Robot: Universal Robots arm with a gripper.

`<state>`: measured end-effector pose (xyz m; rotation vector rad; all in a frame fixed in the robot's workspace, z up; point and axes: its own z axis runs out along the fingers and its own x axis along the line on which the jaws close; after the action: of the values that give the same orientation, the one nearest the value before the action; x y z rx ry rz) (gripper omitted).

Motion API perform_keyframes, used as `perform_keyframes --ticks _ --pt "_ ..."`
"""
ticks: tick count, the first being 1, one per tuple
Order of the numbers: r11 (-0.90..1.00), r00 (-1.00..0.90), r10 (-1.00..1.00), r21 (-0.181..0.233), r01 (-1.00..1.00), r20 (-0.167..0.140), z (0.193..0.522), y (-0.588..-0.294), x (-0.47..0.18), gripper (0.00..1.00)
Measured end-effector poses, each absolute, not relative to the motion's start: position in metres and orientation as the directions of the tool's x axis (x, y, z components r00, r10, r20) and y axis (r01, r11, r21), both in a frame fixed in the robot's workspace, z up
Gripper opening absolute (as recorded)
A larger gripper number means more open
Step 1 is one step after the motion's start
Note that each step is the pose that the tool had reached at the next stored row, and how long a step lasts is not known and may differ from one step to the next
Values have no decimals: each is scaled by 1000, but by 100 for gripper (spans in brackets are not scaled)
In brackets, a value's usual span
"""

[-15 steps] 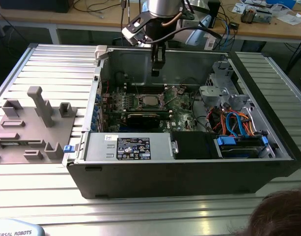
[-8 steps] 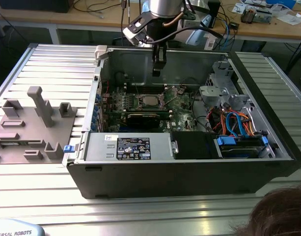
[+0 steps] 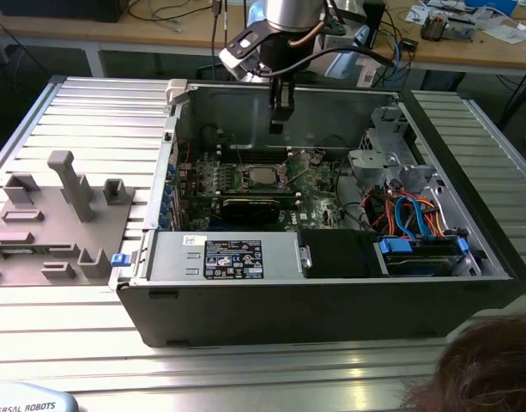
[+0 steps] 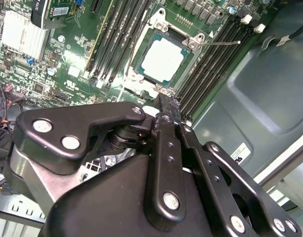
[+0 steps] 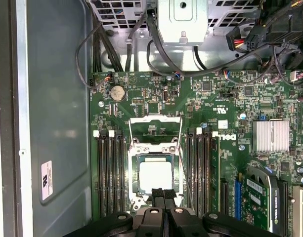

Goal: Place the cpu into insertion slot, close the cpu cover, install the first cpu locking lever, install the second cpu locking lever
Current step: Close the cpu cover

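The gripper hangs inside the open computer box, up above the green board. Its two black fingers are pressed close together. Nothing is between them, so the gripper holds nothing, and it touches nothing.

The chip is down below the fingertips, just past them in both wrist views. It lies flat in its slot with its shiny side up.

The cover is flipped up off the chip. It sits on the side of the chip away from the gripper, and the green board shows through its big square hole. A thin wire lever sticks out loose beside the slot. Long black memory slots run along both sides of the chip.

The box stands on a ridged metal table. A grey holder plate lies on the table, well away from the gripper, on the exterior view's left. A person's hair shows far from the gripper, at the near corner of the table.
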<state>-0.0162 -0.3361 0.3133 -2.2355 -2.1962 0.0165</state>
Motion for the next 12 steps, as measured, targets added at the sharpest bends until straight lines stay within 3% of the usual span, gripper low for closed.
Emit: perform_keyframes --ticks 12 --pt "-18 18 1000 -13 1000 -2 313 -336 -9 11"
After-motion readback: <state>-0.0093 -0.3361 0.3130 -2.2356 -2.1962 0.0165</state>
